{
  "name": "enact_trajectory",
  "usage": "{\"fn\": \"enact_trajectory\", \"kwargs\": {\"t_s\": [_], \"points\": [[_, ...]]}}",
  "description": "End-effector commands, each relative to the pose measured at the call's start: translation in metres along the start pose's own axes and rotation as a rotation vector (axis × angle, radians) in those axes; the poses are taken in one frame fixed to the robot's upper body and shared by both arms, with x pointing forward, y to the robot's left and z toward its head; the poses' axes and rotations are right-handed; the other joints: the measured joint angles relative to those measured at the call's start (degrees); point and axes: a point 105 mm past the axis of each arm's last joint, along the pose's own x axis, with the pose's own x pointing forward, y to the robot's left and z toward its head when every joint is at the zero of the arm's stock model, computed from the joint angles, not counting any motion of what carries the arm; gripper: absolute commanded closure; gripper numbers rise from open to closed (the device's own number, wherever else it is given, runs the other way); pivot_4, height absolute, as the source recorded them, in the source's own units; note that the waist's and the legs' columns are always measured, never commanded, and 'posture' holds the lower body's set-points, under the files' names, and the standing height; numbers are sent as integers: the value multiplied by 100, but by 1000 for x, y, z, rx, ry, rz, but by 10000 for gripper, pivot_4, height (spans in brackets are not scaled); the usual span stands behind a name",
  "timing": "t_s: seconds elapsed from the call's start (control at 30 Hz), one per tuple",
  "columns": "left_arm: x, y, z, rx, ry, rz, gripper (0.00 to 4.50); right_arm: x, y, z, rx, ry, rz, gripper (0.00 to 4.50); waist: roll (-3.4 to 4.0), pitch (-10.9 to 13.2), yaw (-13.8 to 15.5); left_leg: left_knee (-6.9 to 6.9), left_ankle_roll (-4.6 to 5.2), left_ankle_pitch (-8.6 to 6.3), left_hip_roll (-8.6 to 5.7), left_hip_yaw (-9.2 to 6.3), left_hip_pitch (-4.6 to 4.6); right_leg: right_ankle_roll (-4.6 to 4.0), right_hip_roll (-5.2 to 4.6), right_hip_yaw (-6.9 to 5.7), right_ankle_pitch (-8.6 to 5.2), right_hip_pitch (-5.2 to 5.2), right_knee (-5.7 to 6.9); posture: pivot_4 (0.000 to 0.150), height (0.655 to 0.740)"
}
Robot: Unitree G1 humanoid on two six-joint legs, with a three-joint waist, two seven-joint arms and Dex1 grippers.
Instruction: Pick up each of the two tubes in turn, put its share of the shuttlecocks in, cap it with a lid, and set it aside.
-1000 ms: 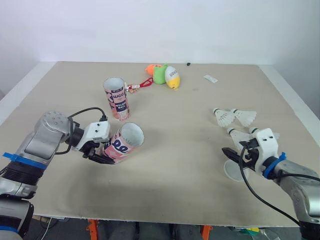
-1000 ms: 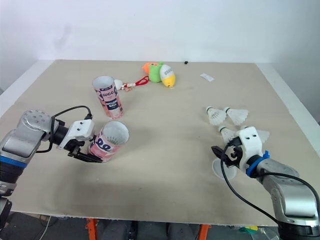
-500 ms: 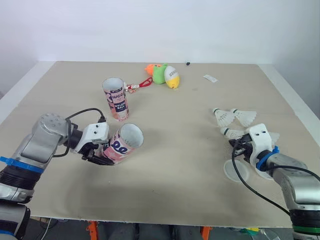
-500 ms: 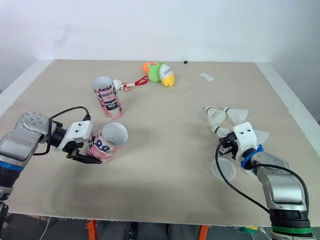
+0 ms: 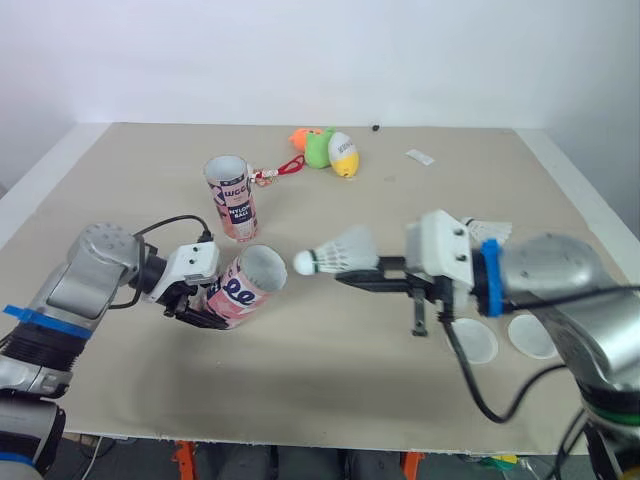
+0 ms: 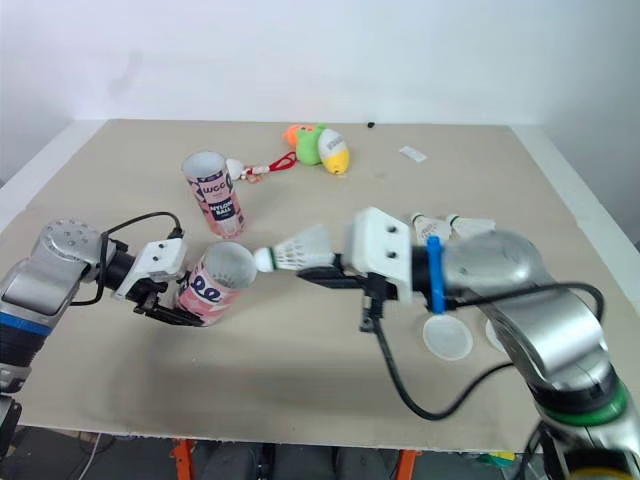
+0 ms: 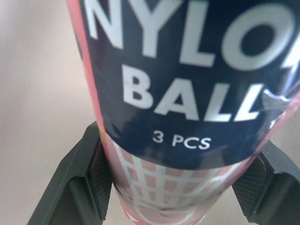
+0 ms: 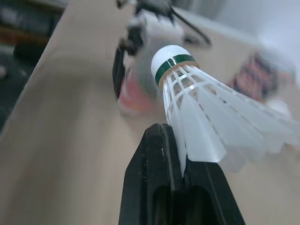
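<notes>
Shuttlecock, white-skirted with a green-banded nose: where?

Frame centre, skirt clenched in the right pincer, nose aimed frame-left, just short of the mouth of the pink printed tube.

Tube?

Tilted, mouth up-right, gripped by the left pincer, lower left, over the beige surface. Shuttlecock lies flatter than the tube's axis; open room all round.

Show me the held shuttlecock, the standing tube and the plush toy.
held shuttlecock (image 5: 338, 251), left eye view, white skirt
standing tube (image 5: 233, 198), left eye view, printed side
plush toy (image 5: 319, 149), left eye view, green part
</notes>
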Motion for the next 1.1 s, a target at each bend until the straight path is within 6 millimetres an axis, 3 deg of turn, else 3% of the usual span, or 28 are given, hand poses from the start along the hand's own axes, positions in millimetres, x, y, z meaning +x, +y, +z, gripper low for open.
{"fn": "enact_trajectory", "kwargs": {"t_s": [0.03, 0.4, 0.67, 0.7, 0.73, 1.0, 1.1], "points": [[15, -5, -6, -18, 12, -45, 15103, 20, -7, -2, -129, 45, 91, 43797, -8, -3, 35, 0, 0, 0, 2, -2, -1, -2, 0, -6, -2, 0, 0, 1500, 7323], [10, -10, -10, -46, 11, -16, 15103, 56, -8, -30, -324, 168, 274, 43797, -7, -3, -4, 0, 0, 0, -1, -20, -7, 14, -15, -24, 3, -5, 9, 1500, 7323], [10, -11, -9, -53, 8, -8, 15103, 73, -12, -26, -346, 150, 304, 43797, -3, -5, -48, -4, 14, 8, 45, -19, 33, -75, 61, -31, 4, 6, 38, 1500, 7323], [11, -10, -9, -53, 8, -8, 15103, 73, -12, -25, -350, 145, 313, 38081, -2, -5, -48, -4, 14, 8, 57, -19, 36, -85, 73, -31, 6, 6, 40, 1500, 7323], [11, -11, -9, -52, 7, -9, 15103, 72, -11, -24, -357, 139, 325, 36589, -2, -5, -48, -4, 14, 8, 63, -18, 38, -91, 79, -31, 9, 6, 40, 1500, 7323], [13, -9, -8, -48, 2, -11, 15103, 56, -10, -2, -331, 33, 391, 2362, 2, -3, -25, -4, 15, 10, 96, -20, 31, -116, 95, -44, 10, 1, 41, 1500, 7323], [14, -8, -8, -46, 0, -13, 15103, 51, -24, 18, -266, -58, 345, 2362, 10, 2, 12, -4, 14, 10, 91, -19, 21, -113, 87, -43, 10, -4, 39, 1500, 7323]]}}
